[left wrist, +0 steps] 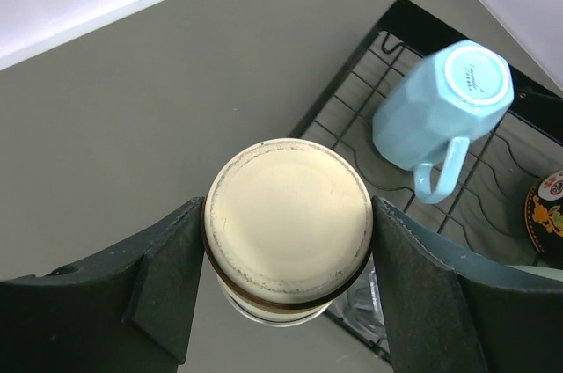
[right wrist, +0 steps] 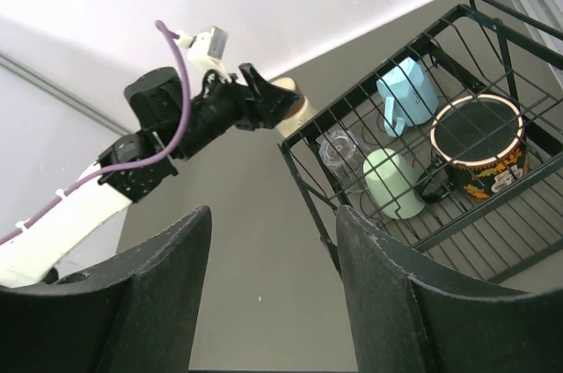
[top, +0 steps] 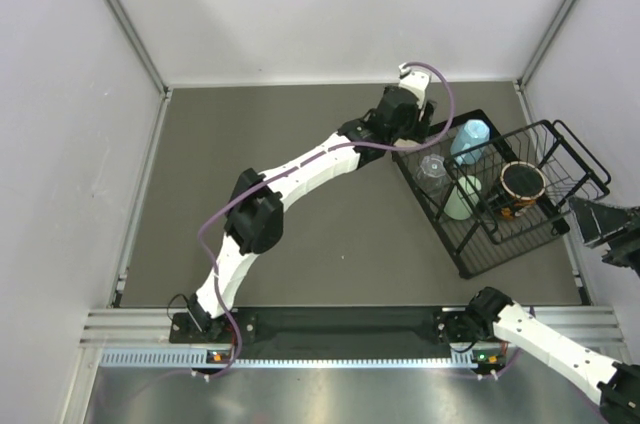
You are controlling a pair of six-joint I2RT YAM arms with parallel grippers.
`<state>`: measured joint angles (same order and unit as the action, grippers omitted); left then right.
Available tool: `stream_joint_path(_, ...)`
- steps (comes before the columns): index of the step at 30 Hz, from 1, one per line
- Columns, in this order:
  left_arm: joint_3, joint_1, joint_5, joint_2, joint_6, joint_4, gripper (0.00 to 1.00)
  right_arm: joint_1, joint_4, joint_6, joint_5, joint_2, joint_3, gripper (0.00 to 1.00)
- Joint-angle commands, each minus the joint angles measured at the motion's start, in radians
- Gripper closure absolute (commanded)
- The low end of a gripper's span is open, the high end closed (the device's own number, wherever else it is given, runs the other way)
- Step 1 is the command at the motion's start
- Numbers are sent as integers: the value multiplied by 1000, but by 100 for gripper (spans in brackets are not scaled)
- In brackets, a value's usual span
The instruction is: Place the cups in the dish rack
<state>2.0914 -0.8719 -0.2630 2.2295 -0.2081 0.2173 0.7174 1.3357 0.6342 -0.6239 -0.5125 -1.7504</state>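
My left gripper is shut on an upside-down amber-tinted cup with a cream base. It holds the cup above the far left corner of the black wire dish rack. In the rack a light blue mug, a clear ribbed cup and a mint green tumbler stand upside down. A dark mug stands upright beneath the raised basket. My right gripper is open and empty, off the rack's right side.
Grey walls with metal corner posts close in the dark table on three sides. The left arm stretches diagonally across the table. The rack sits angled at the right.
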Motion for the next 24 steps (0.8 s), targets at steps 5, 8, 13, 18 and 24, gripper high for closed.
stream_joint_path(5, 85, -12, 8, 44, 16, -78, 100, 13, 69, 24, -8, -49, -47, 41)
stream_joint_path(8, 76, -25, 4, 45, 13, -68, 100, 16, 71, 27, -8, -49, -50, 41)
stream_joint_path(13, 32, -42, 34, 35, -7, -65, 100, 19, 65, 42, -10, -31, -34, 41)
stream_joint_path(18, 16, -65, 53, 29, -28, -61, 100, 24, 66, 56, -4, -18, -15, 41)
stream_joint_path(24, 7, -90, 57, 18, -43, -44, 100, 25, 54, 64, 9, -15, 2, 42)
